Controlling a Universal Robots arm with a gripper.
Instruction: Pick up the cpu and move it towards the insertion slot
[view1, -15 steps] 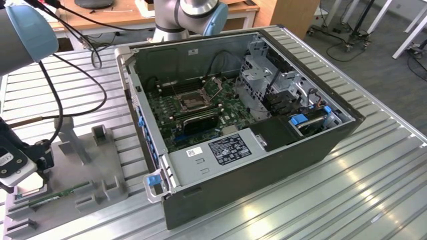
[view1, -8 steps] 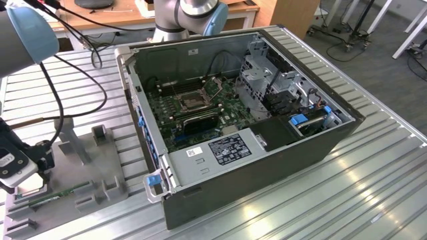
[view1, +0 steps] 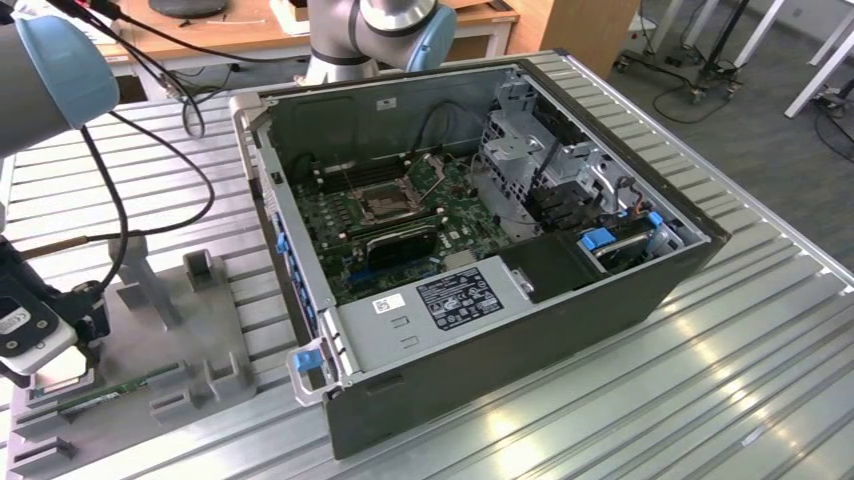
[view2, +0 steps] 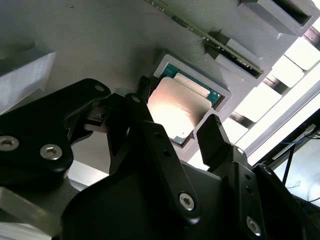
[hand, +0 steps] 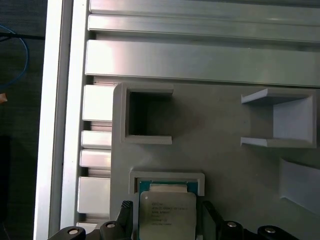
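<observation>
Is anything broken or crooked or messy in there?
Nothing stands out. The silvery square cpu lies flat and straight in its pocket in the grey plastic holder, the black gripper straddling it. The dark computer case lies open on its side, and its silver-framed insertion slot looks whole.

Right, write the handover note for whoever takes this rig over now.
Gripper: open, one finger on each side of the cpu, not visibly clamped.
Cpu: flat in its pocket on the grey fixture, at the exterior view's left.
Insertion slot: on the board inside the open computer case, apart from the fixture.
Done: gripper lined up on the cpu.
Left: pick-up and move towards the slot.
</observation>
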